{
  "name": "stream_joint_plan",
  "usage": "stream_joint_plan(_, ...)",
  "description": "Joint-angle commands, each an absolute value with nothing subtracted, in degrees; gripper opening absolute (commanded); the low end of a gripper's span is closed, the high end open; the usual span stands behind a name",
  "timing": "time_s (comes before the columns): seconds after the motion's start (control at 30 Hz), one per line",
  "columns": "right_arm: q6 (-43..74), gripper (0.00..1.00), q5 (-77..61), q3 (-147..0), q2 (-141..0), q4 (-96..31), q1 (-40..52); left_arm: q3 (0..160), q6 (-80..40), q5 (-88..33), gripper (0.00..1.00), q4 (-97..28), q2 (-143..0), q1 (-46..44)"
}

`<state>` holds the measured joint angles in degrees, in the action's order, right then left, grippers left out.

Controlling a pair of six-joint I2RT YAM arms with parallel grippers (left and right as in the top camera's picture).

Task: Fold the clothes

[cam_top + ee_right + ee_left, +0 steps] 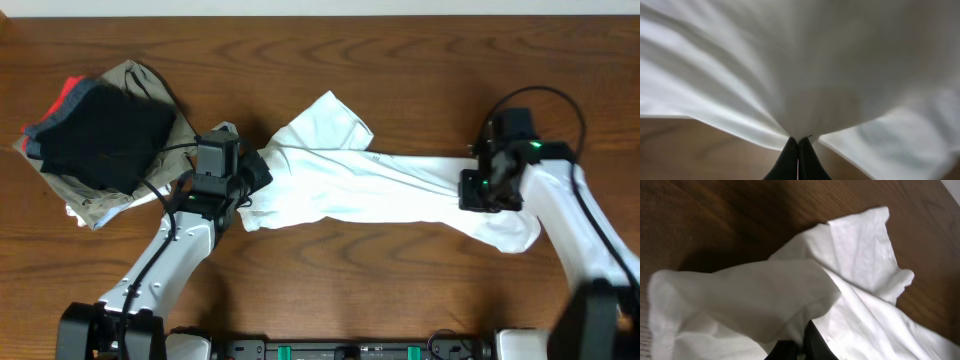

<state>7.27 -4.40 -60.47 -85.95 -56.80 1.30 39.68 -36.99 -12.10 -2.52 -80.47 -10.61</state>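
Seen from overhead, a large white thin-fabric garment (350, 185) lies wrinkled across the middle of the brown wooden worktop (400, 60), drawn out in a long band from nine o'clock to three o'clock, with a squarish flap pointing toward twelve o'clock near its left end. The left pincer (252, 178) sits at the band's nine o'clock end and the right pincer (478, 188) at its three o'clock end, each on the cloth. At about ten o'clock on the worktop a black folded garment (100, 130) tops a pile, a khaki folded garment (92, 205) spreads beneath it, and a red folded garment (70, 92) peeks out at the pile's far edge; the pile lies just beside the left pincer. In the left wrist view, the garment (790, 295) bunches in soft folds over the dark wood (715, 215), and the left pincer (805, 340) at six o'clock is clamped on a gathered fold. In the right wrist view, the garment (800, 65) fills most of the frame, its creases converging toward six o'clock, where the right pincer (798, 147) has its black fingers pressed together on a pinch of cloth, with the worktop (690, 145) showing beneath at seven o'clock.
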Motion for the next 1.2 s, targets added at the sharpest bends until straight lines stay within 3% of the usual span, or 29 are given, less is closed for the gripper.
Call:
stream_joint_plan(0.0, 8.32, 0.01, -4.49, -64.75, -77.01, -58.94, 1.56, 40.36, -35.77, -12.62, 0.06, -2.52, -79.83, -10.46)
stream_joint_plan(0.23, 8.32, 0.02, -4.51, -65.08, -74.37, -57.01, -0.51, 40.36, -35.77, -12.64, 0.06, -2.52, -79.83, -10.46)
stream_joint_plan(0.53, 7.88, 0.01, -0.03, -65.08, -94.61, -45.84, -4.97, 40.36, -35.77, -12.64, 0.06, -4.25, -79.83, -10.46)
stream_joint_plan(0.73, 8.78, 0.22, 1.5, -65.28, -97.32, -39.33, -6.72, 40.36, -35.77, -12.62, 0.06, -4.23, -79.83, -10.46)
stream_joint_plan(1.0, 8.6, 0.25, -1.89, -66.7, -91.9, -49.91, -6.68, 40.36, -35.77, -12.64, 0.06, -4.25, -79.83, -10.46)
stream_joint_plan(1.17, -0.32, 0.25, -13.56, -66.63, -89.89, -58.19, -5.93, 40.36, -35.77, -12.64, 0.06, -4.25, -79.83, -10.46)
